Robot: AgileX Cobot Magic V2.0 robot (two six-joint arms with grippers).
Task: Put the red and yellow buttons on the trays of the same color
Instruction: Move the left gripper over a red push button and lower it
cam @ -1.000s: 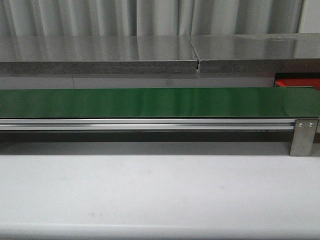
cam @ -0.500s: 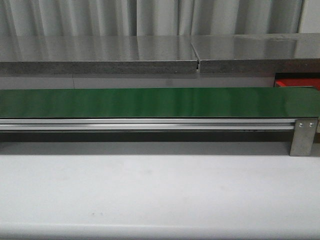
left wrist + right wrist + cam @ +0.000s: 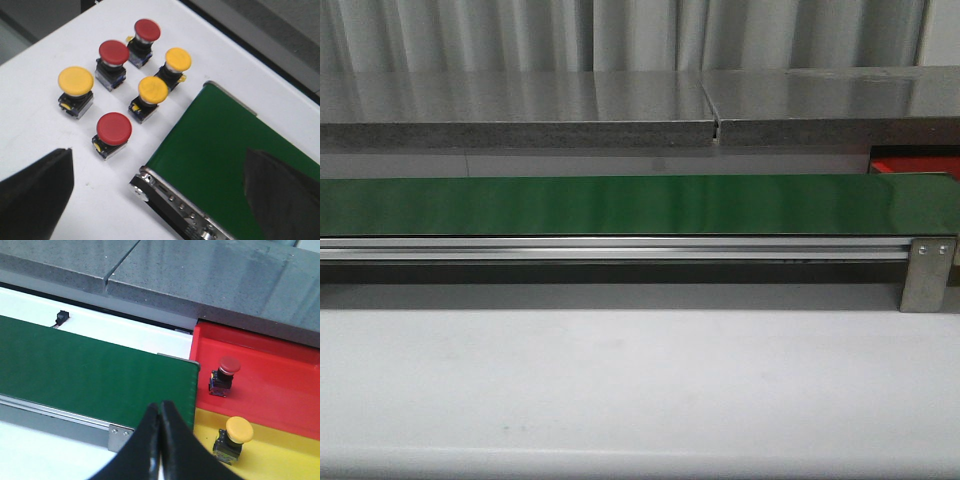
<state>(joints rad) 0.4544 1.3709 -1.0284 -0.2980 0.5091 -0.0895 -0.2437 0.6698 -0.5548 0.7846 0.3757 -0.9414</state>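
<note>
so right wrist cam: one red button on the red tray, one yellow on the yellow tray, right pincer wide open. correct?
Not quite: the right pincer is shut, its fingers pressed together, as the right wrist view shows. The rest holds: one red button stands on the red tray and one yellow button on the yellow tray.

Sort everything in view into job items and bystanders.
Job: red tray, yellow tray, the red button and yellow button on them, three loose red buttons, three loose yellow buttons.
Bystanders: green belt, grey counter, white table.
</note>
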